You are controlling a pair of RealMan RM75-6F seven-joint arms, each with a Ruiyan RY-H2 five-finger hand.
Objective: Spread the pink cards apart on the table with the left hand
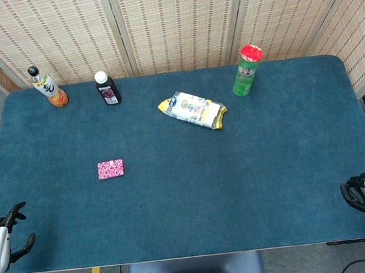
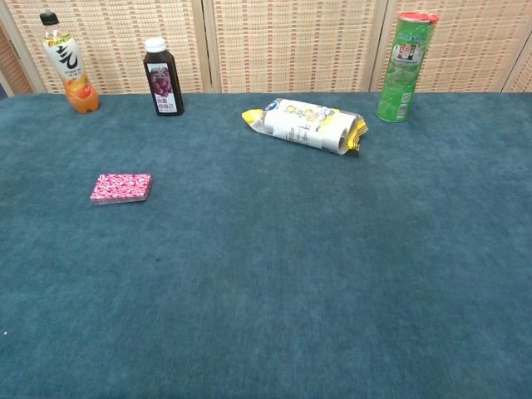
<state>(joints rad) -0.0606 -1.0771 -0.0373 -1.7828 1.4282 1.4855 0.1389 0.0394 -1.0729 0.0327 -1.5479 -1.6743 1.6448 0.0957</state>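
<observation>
Pink cards (image 1: 110,169) sit stacked, left robot hand (image 1: 1,237) well apart.

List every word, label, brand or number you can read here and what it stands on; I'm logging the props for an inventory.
No text reads clearly enough to quote.
Orange drink bottle: large dark characters on a white label, illegible.
Dark juice bottle: grape picture, small print blurred.
Green canister: coloured panels, print too small.
Yellow-and-white snack bag: blue logo, unreadable.
Pink cards: pattern only, no text.
</observation>
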